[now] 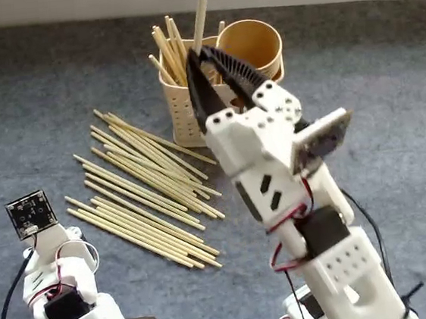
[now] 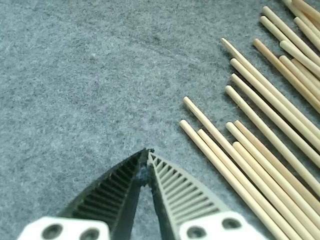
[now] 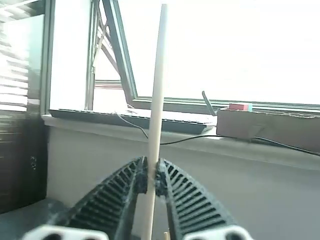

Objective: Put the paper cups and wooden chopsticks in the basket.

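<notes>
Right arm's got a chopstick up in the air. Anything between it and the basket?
Nothing visible. The right gripper holds the chopstick upright, seemingly over the basket. Beneath it are only the chopsticks already standing there and the cup beside them. Its lower end is hidden behind the gripper.

Matt, fuzzy grey felt-like cloth forms the table cover (image 1: pixel 32 110). The loose chopsticks (image 1: pixel 144 189) and the raised chopstick (image 3: pixel 156 90) are pale bare wood, smooth and matt. The basket (image 1: pixel 180 117) is cream plastic with a perforated wall; the paper cup (image 1: pixel 256 44), tan matt paper. The left gripper (image 2: pixel 147 156) and right gripper (image 3: pixel 151 172) have ribbed matt plastic fingers, all dark but for one pale grey one on the left gripper, on smooth white plastic mounts.
</notes>
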### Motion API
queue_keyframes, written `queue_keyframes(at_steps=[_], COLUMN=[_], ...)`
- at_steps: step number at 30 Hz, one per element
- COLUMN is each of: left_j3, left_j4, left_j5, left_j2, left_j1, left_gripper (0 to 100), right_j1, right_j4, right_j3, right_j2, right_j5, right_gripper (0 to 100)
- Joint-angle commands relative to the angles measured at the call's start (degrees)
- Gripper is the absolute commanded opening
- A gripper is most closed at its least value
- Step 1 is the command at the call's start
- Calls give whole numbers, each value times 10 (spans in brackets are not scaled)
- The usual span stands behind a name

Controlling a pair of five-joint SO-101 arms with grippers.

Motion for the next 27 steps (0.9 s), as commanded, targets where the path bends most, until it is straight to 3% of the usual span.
queue_keyframes(at_steps=[1, 15, 27], left_j3=[12, 12, 12], left_j4=[-10, -10, -10], left_j5=[-5, -5, -5], left_j2=[-7, -7, -7], left_j1=[12, 12, 11], left_gripper=[11, 11, 11], right_j1=[29, 68, 73], right_j4=[-89, -252, -255], right_j3=[-22, -22, -15], right_j2=[61, 223, 266], right_j5=[0, 0, 0], right_gripper=[5, 5, 5])
